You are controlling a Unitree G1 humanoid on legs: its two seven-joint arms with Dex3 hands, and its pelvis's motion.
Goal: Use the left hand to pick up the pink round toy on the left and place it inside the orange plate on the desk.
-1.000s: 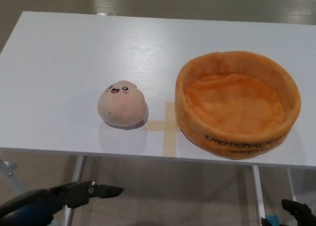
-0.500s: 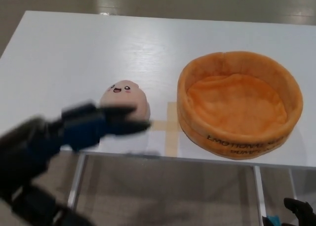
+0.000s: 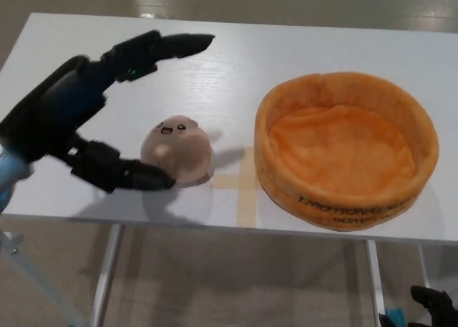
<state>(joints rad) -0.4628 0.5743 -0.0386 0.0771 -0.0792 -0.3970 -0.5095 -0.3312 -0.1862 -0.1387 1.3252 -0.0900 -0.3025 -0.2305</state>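
The pink round toy [image 3: 179,149], with a small smiling face on top, sits on the white desk [image 3: 236,62] left of centre. My left hand [image 3: 86,112] hovers over the desk's left part, open wide: its upper fingers [image 3: 161,48] reach out above and behind the toy, and its thumb [image 3: 118,171] lies low at the toy's near left side. The toy sits in the span between them; whether the thumb touches it I cannot tell. The orange plush plate [image 3: 346,148], a round deep-walled bowl, stands empty at the right. A sliver of my right hand [image 3: 433,305] shows at the bottom right corner.
Tan tape forms a cross [image 3: 243,182] on the desk between the toy and the plate. The desk's front edge runs just below both. Metal desk legs [image 3: 107,270] and a tiled floor show underneath.
My left hand has risen from below the desk's front edge to over the desk, and now spreads open around the toy. The toy and plate have not moved.
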